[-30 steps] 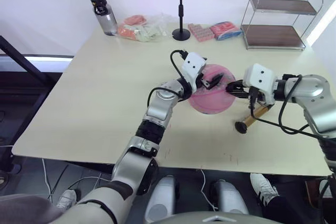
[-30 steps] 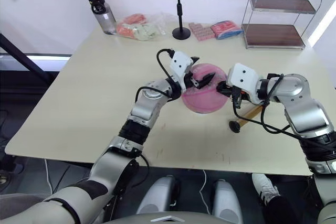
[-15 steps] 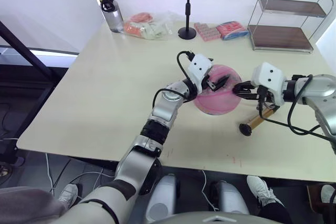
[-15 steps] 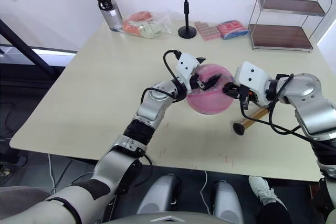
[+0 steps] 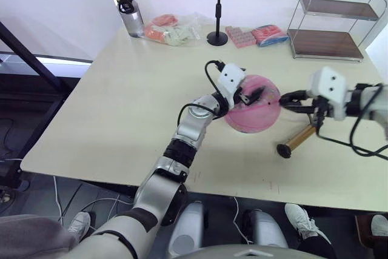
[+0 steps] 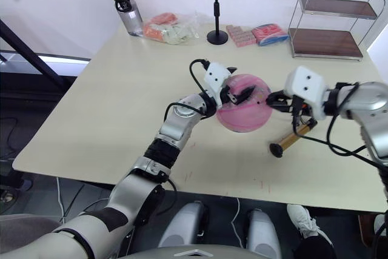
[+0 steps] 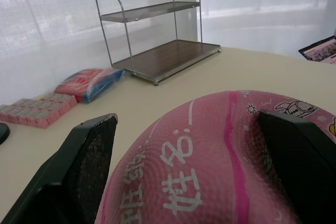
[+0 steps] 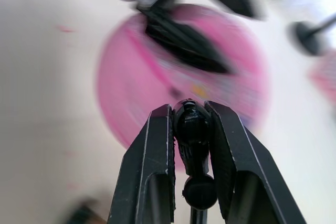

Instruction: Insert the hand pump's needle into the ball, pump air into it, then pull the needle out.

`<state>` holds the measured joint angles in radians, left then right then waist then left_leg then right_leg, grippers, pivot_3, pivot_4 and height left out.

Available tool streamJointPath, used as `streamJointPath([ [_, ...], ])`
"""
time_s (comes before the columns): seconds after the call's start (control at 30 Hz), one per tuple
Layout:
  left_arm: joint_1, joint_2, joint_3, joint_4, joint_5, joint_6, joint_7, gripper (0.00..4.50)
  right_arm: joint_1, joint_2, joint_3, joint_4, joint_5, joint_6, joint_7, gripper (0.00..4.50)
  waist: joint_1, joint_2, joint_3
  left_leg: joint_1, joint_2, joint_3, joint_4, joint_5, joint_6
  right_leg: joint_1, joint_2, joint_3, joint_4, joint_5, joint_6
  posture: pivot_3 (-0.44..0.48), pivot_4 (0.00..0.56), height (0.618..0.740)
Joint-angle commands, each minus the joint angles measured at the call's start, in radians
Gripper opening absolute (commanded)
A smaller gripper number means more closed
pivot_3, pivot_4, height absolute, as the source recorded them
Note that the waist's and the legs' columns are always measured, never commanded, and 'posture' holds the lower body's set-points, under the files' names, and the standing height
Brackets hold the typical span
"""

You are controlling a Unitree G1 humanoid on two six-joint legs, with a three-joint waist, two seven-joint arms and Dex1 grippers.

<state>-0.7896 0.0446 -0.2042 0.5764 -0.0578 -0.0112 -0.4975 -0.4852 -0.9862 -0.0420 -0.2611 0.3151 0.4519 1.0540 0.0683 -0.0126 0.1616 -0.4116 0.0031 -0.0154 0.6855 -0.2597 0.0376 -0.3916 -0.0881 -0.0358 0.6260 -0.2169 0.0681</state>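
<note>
Pink ball [image 5: 253, 112] resting mid-desk, nearer the right edge, hugged by the spread fingers of the left gripper [image 5: 251, 95]. Right gripper [image 5: 290, 102] just beside the ball, pinching the hose end [image 8: 193, 129]. Pump [image 5: 299, 138] lying toward the desk's near-right corner.

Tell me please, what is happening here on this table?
A humanoid robot is working on a pink ball that sits on a beige table. Its left gripper rests over the top of the ball, one black finger on each side, steadying it. Its right gripper is beside the ball, shut on the black end of the hand pump's hose, with a visible gap to the ball's surface. The hand pump itself lies on the table near the right arm.
</note>
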Motion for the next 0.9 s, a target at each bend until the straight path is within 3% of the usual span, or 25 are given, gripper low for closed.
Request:
streamJointPath([
  [0.03, 0.077, 0.017, -0.037, 0.158, 0.074, 0.054, 0.013, 4.5, 0.01, 0.002, -0.058, -0.032, 0.031, -0.015, -0.004, 0.37, -0.01, 0.0, -0.006, 0.004, 0.001, 0.001, 0.0, 0.0, 0.0, 0.003, 0.001, 0.0, 0.0, -0.001, -0.001, 0.0, 0.15, 0.74],
  [0.1, 0.079, 0.019, -0.037, 0.162, 0.075, 0.048, 0.012, 4.5, 0.018, 0.009, -0.075, -0.03, 0.049, -0.009, -0.005, 0.37, -0.017, 0.002, -0.01, 0.015, 0.002, 0.001, -0.002, -0.001, 0.0, 0.013, 0.0, 0.0, -0.001, -0.006, 0.0, 0.0, 0.15, 0.74],
  [0.5, 0.063, 0.007, 0.027, 0.049, 0.009, 0.018, -0.037, 4.5, 0.192, 0.1, -0.064, 0.053, -0.093, -0.248, -0.128, 0.37, -0.028, 0.004, -0.013, 0.015, 0.002, -0.003, -0.003, 0.0, 0.0, 0.012, 0.0, 0.003, -0.001, -0.004, -0.003, 0.0, 0.15, 0.74],
  [0.9, 0.033, 0.069, 0.071, -0.259, -0.098, 0.111, -0.16, 4.5, 0.33, 0.165, -0.145, 0.182, -0.142, -0.406, -0.239, 0.37, -0.036, 0.007, -0.002, 0.011, 0.002, 0.002, -0.007, 0.0, 0.0, 0.004, 0.001, 0.008, -0.001, -0.001, 0.0, 0.0, 0.15, 0.74],
])
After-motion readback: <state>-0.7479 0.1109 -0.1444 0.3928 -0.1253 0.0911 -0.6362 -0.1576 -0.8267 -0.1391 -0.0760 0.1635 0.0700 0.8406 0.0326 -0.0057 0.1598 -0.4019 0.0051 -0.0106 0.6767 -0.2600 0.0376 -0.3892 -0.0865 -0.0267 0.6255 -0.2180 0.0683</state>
